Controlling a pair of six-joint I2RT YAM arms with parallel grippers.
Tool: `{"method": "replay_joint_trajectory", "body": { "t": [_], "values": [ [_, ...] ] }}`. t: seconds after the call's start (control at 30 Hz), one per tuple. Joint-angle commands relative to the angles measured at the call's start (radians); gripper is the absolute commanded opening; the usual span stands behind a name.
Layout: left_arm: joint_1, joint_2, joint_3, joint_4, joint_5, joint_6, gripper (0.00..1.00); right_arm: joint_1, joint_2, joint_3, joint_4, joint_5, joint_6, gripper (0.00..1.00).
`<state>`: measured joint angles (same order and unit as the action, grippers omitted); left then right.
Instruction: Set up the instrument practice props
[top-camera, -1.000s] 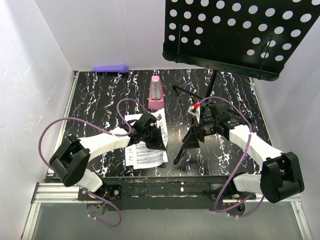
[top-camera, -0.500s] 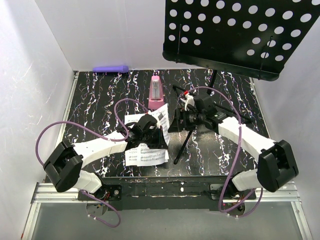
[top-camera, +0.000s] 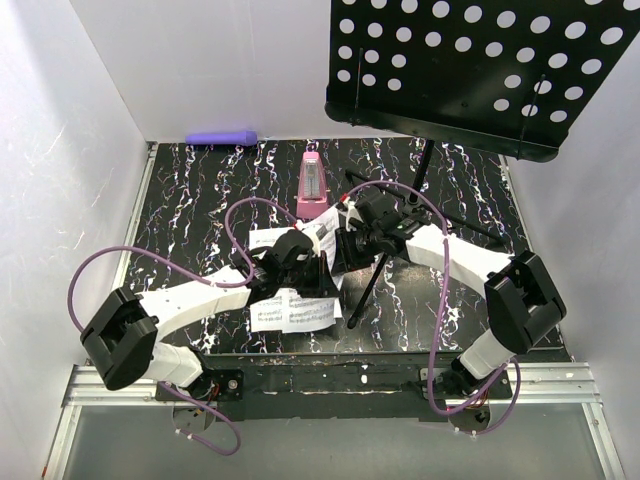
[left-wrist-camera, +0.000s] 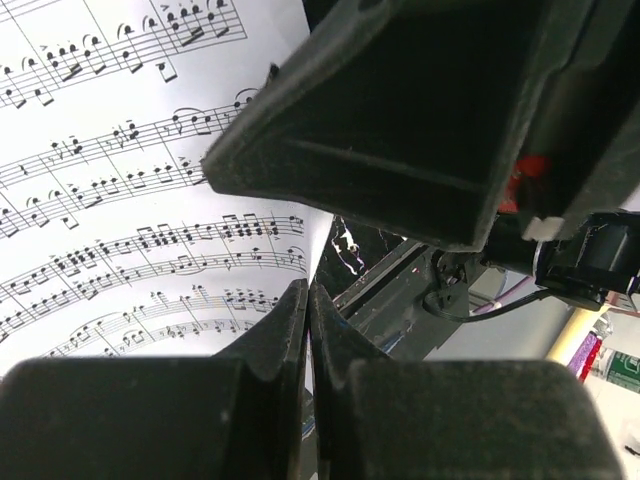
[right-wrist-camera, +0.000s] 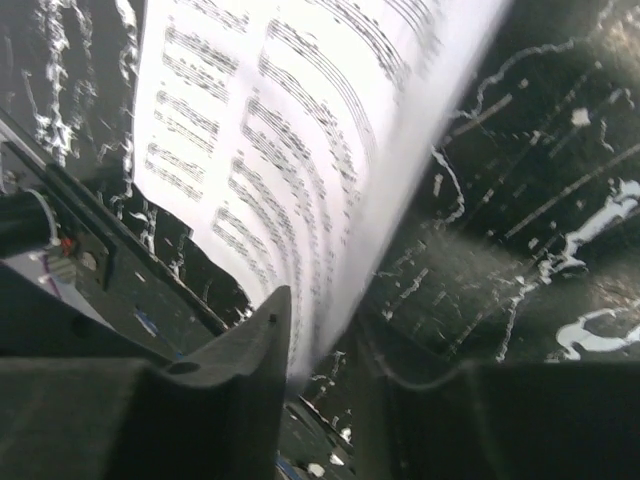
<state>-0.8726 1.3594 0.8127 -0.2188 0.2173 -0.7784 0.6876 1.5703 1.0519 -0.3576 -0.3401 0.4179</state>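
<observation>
At mid counter (top-camera: 190, 200), just before the metronome (top-camera: 312, 190), the sheet-music page (left-wrist-camera: 120, 200) is held raised, one edge pinched in my clenched left fingers (left-wrist-camera: 270, 340); my right fingers (right-wrist-camera: 240, 350) straddle its free edge, parted, not yet gripping. Risk, my judgement: if the right clamps and pulls against the left, the paper creases or tears; the right arm, close beside the music stand (top-camera: 470, 70), could tip it.

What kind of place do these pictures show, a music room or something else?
Probably a robot test booth, not a music room: white panels enclose a black marbled table, and the left arm and right arm are mounted on a metal rail at its near edge.
</observation>
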Motion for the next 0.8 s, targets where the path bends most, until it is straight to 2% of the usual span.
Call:
{"method": "replay_joint_trajectory", "body": {
  "t": [0.0,0.07,0.13,0.33,0.57,0.77],
  "values": [
    [-0.005,-0.052,-0.014,0.032,-0.003,-0.007,0.04,0.009,0.025,0.083,0.006,-0.014,-0.065,0.24],
    [-0.005,-0.077,-0.026,0.033,-0.009,-0.002,0.2,0.009,0.023,0.094,-0.003,-0.017,-0.102,0.1],
    [-0.005,-0.123,-0.049,0.038,-0.016,0.011,0.45,0.009,0.007,0.097,-0.011,-0.016,-0.143,0.02],
    [0.001,-0.417,-0.156,0.023,-0.068,0.102,0.98,0.007,-0.128,0.06,-0.058,-0.049,-0.342,0.01],
    [0.125,-0.741,-0.227,-0.126,-0.07,0.186,0.98,-0.025,-0.351,-0.027,-0.225,-0.177,-0.698,0.01],
    [0.245,-0.838,-0.274,-0.079,0.029,0.263,0.98,-0.251,-0.558,0.016,-0.548,-0.453,-1.097,0.01]
  ]
}}
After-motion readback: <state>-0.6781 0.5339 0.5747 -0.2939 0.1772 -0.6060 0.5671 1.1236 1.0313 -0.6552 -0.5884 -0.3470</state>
